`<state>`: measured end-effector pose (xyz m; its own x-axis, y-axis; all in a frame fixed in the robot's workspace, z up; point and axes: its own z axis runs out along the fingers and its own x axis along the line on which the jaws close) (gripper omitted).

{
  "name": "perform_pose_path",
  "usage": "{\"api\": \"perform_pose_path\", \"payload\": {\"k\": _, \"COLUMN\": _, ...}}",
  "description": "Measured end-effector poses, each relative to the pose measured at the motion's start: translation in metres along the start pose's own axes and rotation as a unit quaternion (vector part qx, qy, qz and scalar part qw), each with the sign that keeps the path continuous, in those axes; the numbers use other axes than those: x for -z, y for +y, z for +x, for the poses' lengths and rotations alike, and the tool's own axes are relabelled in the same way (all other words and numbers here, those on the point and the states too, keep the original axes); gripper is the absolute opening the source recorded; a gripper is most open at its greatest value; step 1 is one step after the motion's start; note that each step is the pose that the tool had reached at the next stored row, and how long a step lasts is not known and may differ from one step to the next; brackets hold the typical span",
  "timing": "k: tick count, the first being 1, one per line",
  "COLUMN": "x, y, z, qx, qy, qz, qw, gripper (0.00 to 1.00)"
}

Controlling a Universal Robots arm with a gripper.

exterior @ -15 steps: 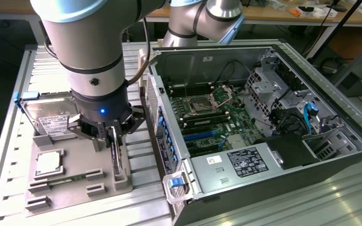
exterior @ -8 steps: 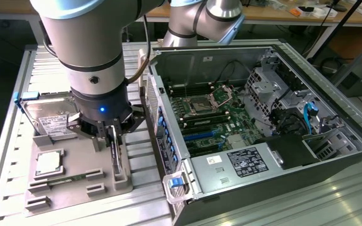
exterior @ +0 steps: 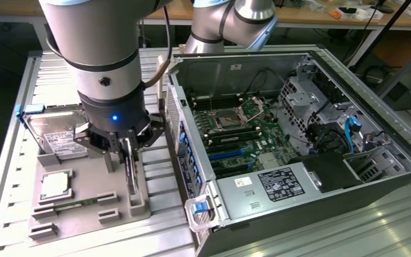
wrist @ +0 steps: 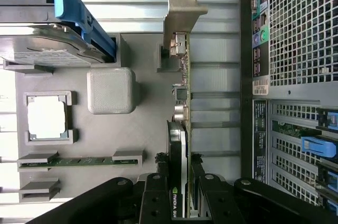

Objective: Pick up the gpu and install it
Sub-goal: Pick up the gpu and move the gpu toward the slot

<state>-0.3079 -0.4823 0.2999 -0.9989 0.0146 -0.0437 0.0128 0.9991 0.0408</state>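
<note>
So the bench (exterior: 52,75) is one of those ribbed aluminium-slat tops. Two things sit straight on it: a grey parts tray (exterior: 91,184) toward the exterior view's left, and right beside it an open PC tower case (exterior: 320,219) lying on its side, motherboard facing up.

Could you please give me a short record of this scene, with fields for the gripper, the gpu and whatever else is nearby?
gripper: over the grey tray, closed on the two faces of the gpu
gpu: held on edge, lifted clear of its slot on the tray
other parts on tray: hard drive, processor, memory stick
computer case: side open, motherboard exposed, beside the tray on the exterior view's right
</note>
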Motion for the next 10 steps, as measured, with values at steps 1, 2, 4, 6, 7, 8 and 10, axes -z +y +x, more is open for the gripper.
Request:
{"api": "perform_pose_path", "payload": {"k": 1, "x": 0.0017, "y": 0.0001, "z": 0.0, "qx": 0.0, "qy": 0.0, "qz": 0.0, "qw": 1.0, "gripper": 0.27}}
{"api": "perform_pose_path", "payload": {"k": 2, "x": 0.0032, "y": 0.0001, "z": 0.0, "qx": 0.0, "qy": 0.0, "qz": 0.0, "qw": 1.0, "gripper": 0.27}}
{"api": "perform_pose_path", "payload": {"k": 4, "x": 0.0061, "y": 0.0003, "z": 0.0, "qx": 0.0, "qy": 0.0, "qz": 0.0, "qw": 1.0, "gripper": 0.27}}
{"api": "perform_pose_path", "payload": {"k": 6, "x": 0.0088, "y": 0.0004, "z": 0.0, "qx": 0.0, "qy": -0.0001, "qz": -0.0001, "qw": 1.0, "gripper": 0.27}}
{"api": "perform_pose_path", "payload": {"k": 7, "x": 0.0105, "y": 0.0004, "z": 0.0, "qx": 0.0, "qy": 0.0, "qz": 0.0, "qw": 1.0, "gripper": 0.27}}
{"api": "perform_pose_path", "payload": {"k": 8, "x": 0.0116, "y": 0.0005, "z": -0.001, "qx": 0.0, "qy": 0.0, "qz": 0.0, "qw": 1.0, "gripper": 0.27}}
{"api": "perform_pose_path", "payload": {"k": 10, "x": 0.0143, "y": 0.0006, "z": -0.001, "qx": 0.0, "qy": 0.0, "qz": 0.0, "qw": 1.0, "gripper": 0.27}}
